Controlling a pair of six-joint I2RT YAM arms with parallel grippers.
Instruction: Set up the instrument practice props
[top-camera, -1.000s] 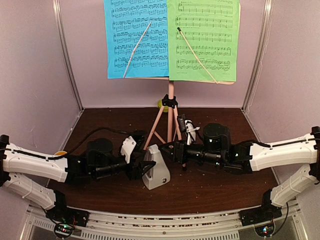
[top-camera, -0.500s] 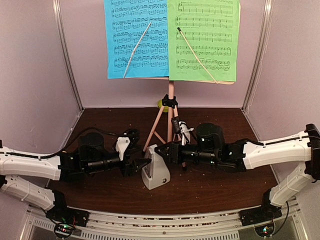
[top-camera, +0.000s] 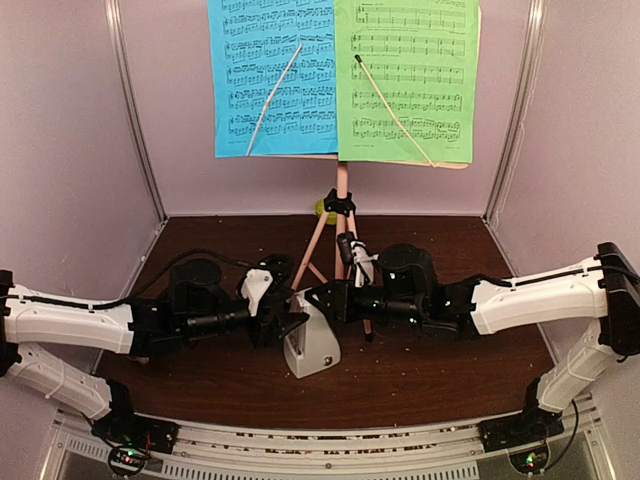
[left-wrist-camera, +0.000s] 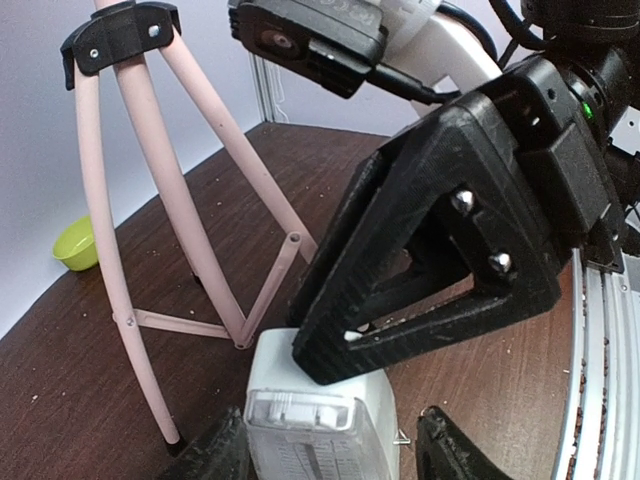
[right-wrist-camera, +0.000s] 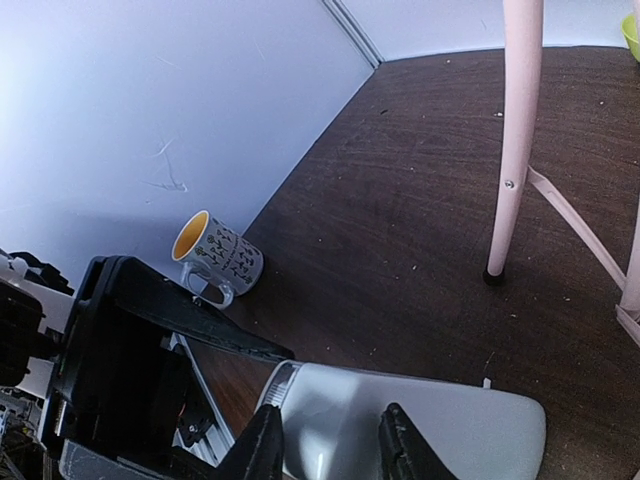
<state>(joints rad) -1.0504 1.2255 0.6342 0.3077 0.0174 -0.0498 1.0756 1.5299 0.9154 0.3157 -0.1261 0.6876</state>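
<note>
The white pyramid metronome (top-camera: 312, 346) stands upright on the dark table, in front of the pink music stand (top-camera: 342, 205). The stand holds a blue sheet (top-camera: 272, 80) and a green sheet (top-camera: 412, 80). My left gripper (top-camera: 291, 326) is open around the metronome (left-wrist-camera: 318, 425): its left finger is against one side and its right finger (left-wrist-camera: 452, 455) stands a little off the other. My right gripper (top-camera: 313, 298) reaches in from the right, with a black finger (left-wrist-camera: 400, 290) resting on the metronome's upper part. In the right wrist view the white body (right-wrist-camera: 440, 425) fills the gap between its fingers, whose tips are in view.
A white mug with an orange lining (right-wrist-camera: 216, 258) stands by the left wall. A small lime-green bowl (left-wrist-camera: 76, 243) sits behind the stand's tripod legs (left-wrist-camera: 200, 130). One pink leg (right-wrist-camera: 518, 130) comes down just beyond the metronome. Walls enclose the table on three sides.
My right arm has reached further left, and its gripper is now at the top of the metronome. My left arm drew back and then returned to the metronome's left side. The metronome has not moved.
</note>
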